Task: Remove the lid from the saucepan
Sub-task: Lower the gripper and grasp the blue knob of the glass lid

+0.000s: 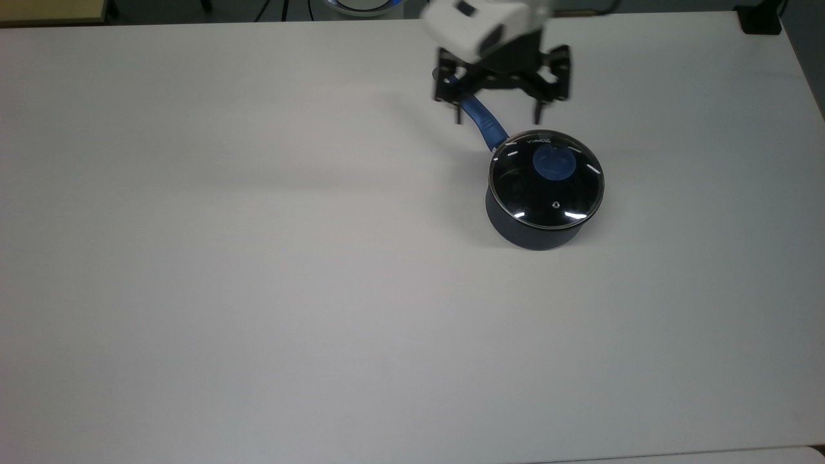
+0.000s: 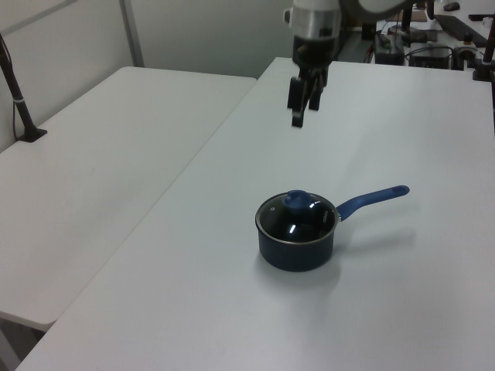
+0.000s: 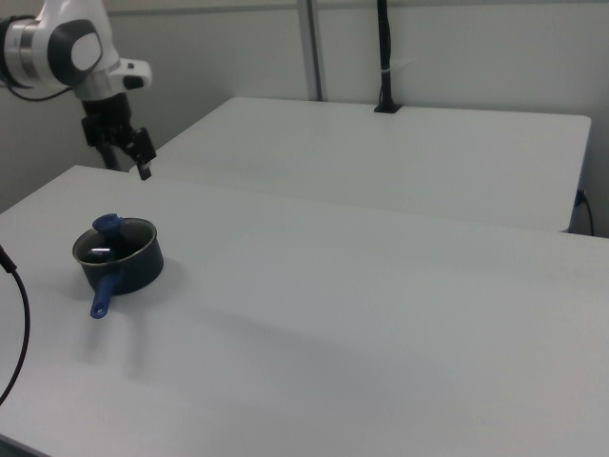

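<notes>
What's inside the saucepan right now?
The glass lid sits on the saucepan. Through it only dark interior shows, no contents visible; its blue knob hides part.

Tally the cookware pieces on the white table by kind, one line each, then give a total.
Saucepan: 1, dark body with a blue handle.
Lid: 1, clear glass with a blue knob, sitting on the saucepan.
Total: 2 pieces on the table.
</notes>
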Controlling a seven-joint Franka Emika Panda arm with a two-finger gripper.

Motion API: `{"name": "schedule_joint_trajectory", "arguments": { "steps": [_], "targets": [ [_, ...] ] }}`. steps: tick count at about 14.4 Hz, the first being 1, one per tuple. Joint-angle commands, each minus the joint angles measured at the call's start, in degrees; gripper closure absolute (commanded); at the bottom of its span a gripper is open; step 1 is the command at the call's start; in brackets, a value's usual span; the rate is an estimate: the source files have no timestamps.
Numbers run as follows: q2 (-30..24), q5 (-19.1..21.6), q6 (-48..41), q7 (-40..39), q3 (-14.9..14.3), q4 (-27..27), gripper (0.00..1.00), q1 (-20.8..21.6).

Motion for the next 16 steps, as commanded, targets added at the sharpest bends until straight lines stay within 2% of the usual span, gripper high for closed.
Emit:
{"name": "schedule_joint_trajectory", "arguments": {
  "steps": [1,3,6,12,13,16],
  "targets": [
    [5.5,0.9,3.9,4.5,-1.6,2.0,0.00,5.0],
    [8.5,0.6,4.8,5.7,-1.6,2.3,0.00,7.4],
    [10.1,0.3,4.8,5.7,-1.5,2.2,0.00,9.2],
    [11.9,-0.8,4.8,5.5,-1.4,2.0,0.00,9.4],
    [12.4,-0.9,4.7,5.3,-1.4,1.9,0.06,9.4],
    [12.5,-1.5,4.7,5.0,-1.4,1.7,0.07,9.3]
  ]
}}
